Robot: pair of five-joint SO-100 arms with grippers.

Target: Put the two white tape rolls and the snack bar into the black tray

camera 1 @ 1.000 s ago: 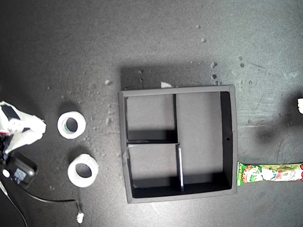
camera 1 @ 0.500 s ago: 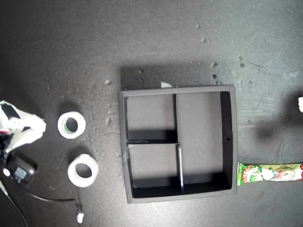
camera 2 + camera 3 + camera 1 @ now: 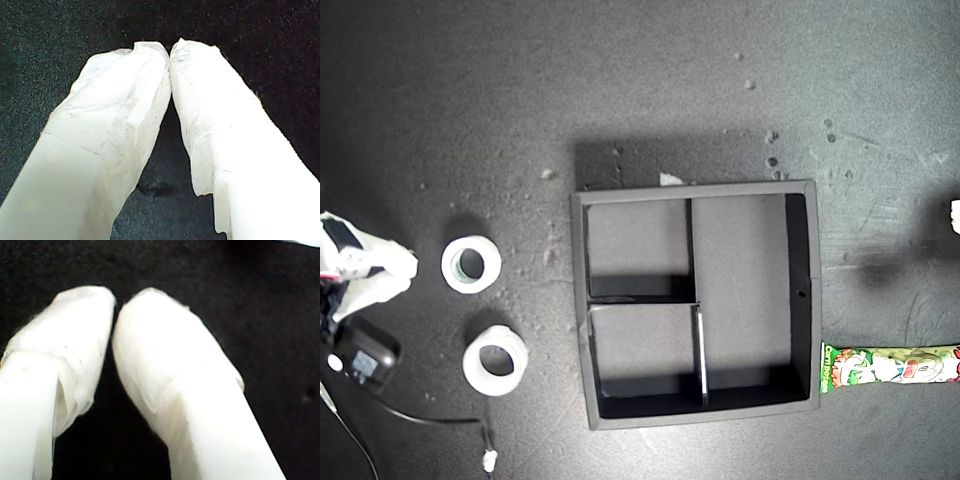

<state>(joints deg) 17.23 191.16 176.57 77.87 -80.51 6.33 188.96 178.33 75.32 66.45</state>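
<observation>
Black tray (image 3: 805,300) with matte grey-black floors, set on a dark charcoal counter (image 3: 620,90) flecked with pale crumbs. Two white tape rolls: one (image 3: 471,264) with a greenish-grey inner core, the other (image 3: 495,360) white with a dark hole. Snack bar (image 3: 890,366) green and white, cartoon pictures printed along it. White wrapping on both hands' fingers (image 3: 125,125) (image 3: 170,375).

A dark, matte tabletop (image 3: 620,90) is filling the whole exterior view, scuffed and speckled with pale crumbs (image 3: 750,84) and faint scratches (image 3: 880,205). Light is falling from above, casting soft shadows. No walls, windows or furniture are showing.
</observation>
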